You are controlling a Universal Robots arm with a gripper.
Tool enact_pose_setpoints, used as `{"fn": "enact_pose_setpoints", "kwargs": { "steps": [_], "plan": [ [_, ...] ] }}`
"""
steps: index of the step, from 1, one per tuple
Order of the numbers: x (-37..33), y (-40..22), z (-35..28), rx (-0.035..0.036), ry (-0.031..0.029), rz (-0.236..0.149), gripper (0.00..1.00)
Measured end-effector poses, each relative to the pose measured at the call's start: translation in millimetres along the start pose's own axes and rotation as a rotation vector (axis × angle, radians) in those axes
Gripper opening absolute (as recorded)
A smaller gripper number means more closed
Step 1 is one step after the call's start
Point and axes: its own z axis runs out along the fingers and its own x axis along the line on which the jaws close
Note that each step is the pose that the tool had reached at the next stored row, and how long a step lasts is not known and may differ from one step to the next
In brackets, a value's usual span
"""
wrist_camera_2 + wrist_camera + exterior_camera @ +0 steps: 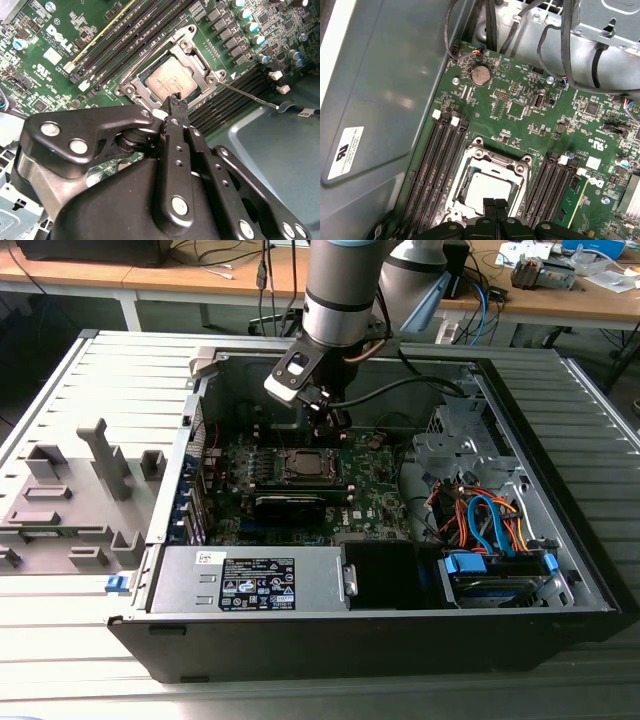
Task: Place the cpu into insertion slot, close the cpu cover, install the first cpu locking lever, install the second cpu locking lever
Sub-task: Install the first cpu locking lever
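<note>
The cpu (167, 82) lies flat in its socket on the green motherboard, its pale metal top showing through the square opening of the cpu cover (197, 62), which is down around it. One thin locking lever (247, 95) sticks out from the socket corner over the memory slots. Another lever (142, 57) runs along the socket's opposite side. My gripper (175, 100) hangs just above the socket's edge, fingertips pressed together and shut on nothing. The first wrist view shows the cpu (487, 187), the cover (492, 161) and the gripper (495, 202). In the exterior view the gripper (332, 425) hovers over the socket (305, 466).
Black memory slots (437, 165) flank the socket on both sides. The grey case wall (385, 90) rises close by. A black card (290, 505), the power supply (250, 580) and a drive cage with coloured cables (490, 530) fill the case. A grey fixture (70, 500) lies outside, on the exterior view's left.
</note>
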Motion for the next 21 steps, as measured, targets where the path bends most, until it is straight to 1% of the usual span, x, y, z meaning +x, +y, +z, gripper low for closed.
{"fn": "enact_pose_setpoints", "kwargs": {
  "steps": [11,21],
  "plan": [
    [0.0,0.0,0.0,0.001,-0.0012,-0.026,0.11],
    [0.0,0.0,0.0,0.0024,-0.0028,-0.061,0.11]
  ]
}}
